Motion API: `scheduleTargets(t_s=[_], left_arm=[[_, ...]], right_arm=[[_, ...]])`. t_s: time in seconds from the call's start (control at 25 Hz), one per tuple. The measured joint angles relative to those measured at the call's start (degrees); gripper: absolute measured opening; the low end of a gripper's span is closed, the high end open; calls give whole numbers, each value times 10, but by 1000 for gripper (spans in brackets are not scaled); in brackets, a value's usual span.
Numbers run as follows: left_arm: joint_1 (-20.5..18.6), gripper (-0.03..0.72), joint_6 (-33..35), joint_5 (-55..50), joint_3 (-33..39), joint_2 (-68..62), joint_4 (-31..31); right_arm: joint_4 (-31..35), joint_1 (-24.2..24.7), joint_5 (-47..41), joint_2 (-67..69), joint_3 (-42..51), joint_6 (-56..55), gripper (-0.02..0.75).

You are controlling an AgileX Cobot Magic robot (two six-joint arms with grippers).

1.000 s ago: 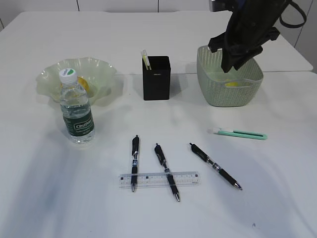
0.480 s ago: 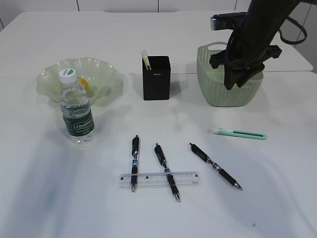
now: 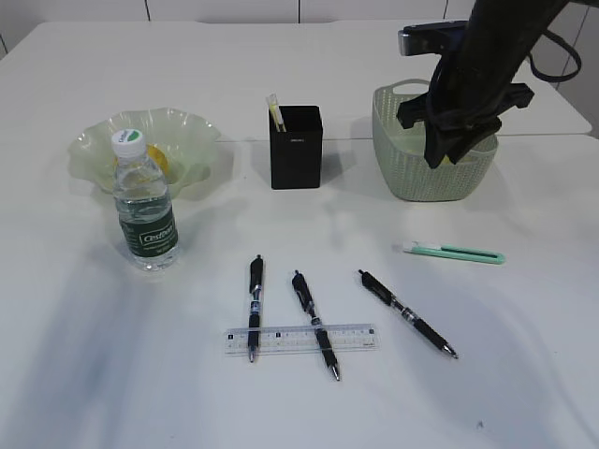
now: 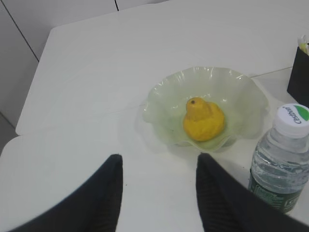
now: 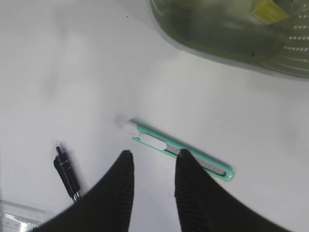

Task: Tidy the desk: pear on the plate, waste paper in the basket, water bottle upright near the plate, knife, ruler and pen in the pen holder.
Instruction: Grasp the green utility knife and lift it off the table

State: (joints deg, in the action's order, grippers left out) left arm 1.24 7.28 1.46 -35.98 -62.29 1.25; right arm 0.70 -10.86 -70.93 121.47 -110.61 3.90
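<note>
The yellow pear (image 4: 203, 119) lies in the pale green wavy plate (image 4: 164, 96). The water bottle (image 3: 145, 210) stands upright just in front of the plate (image 3: 192, 131). My left gripper (image 4: 159, 162) hangs open and empty over bare desk short of the plate. My right gripper (image 3: 442, 154) is open and empty, held high at the front rim of the basket (image 3: 407, 173). A yellow scrap of paper (image 5: 268, 8) lies inside the basket (image 5: 217, 34). The green knife (image 5: 178, 150) lies on the desk below the right gripper (image 5: 153, 157). Three pens (image 3: 314, 323) and the clear ruler (image 3: 301, 339) lie in front of the black pen holder (image 3: 296, 148).
A pale yellow-white stick (image 3: 275, 112) stands in the pen holder. The ruler lies across two of the pens; the third pen (image 3: 405, 313) lies apart to the right. The knife (image 3: 454, 251) lies between that pen and the basket.
The right arm has come down and forward from over the basket's inside to its front rim, then held still. Nothing on the desk has moved.
</note>
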Motion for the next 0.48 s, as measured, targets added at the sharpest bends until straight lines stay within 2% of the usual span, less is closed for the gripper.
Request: scheduleTargets(t_s=[0.48], left_arm=[[0,349,0,-4,0,0,0]], right_arm=[[-52,0,0,0,0,60,219]])
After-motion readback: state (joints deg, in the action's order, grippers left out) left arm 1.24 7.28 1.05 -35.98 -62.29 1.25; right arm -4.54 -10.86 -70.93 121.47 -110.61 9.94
